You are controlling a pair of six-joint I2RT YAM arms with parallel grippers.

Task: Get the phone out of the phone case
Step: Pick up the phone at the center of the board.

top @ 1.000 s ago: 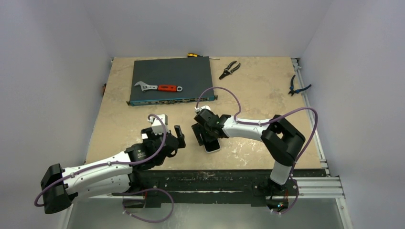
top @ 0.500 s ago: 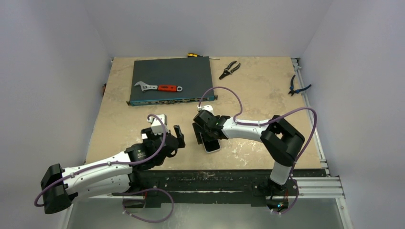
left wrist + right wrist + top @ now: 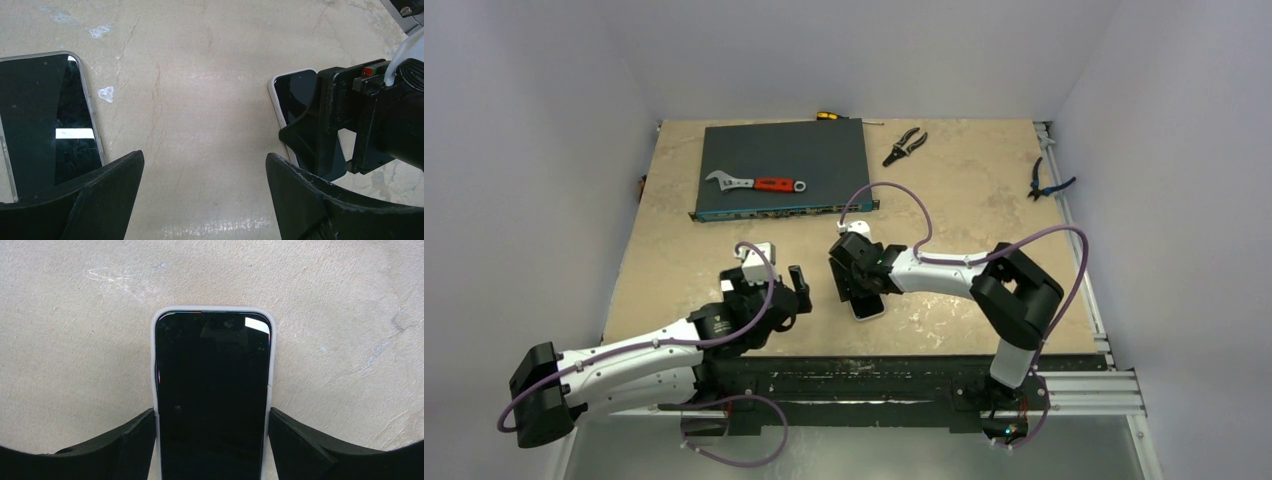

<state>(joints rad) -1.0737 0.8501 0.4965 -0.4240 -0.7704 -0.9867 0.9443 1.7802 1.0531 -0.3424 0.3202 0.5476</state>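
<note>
Beige table (image 3: 984,200): right tool (image 3: 212,415) grips cased phone (image 3: 212,390), open left tool (image 3: 203,157) beside second phone (image 3: 47,120).

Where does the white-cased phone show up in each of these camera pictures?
Top external: phone just below the picture's middle, under the right gripper.
Left wrist: right side, partly hidden by that gripper.
Right wrist: centre, running off the bottom edge.
Shared landmark: the right gripper straddling it.
</note>
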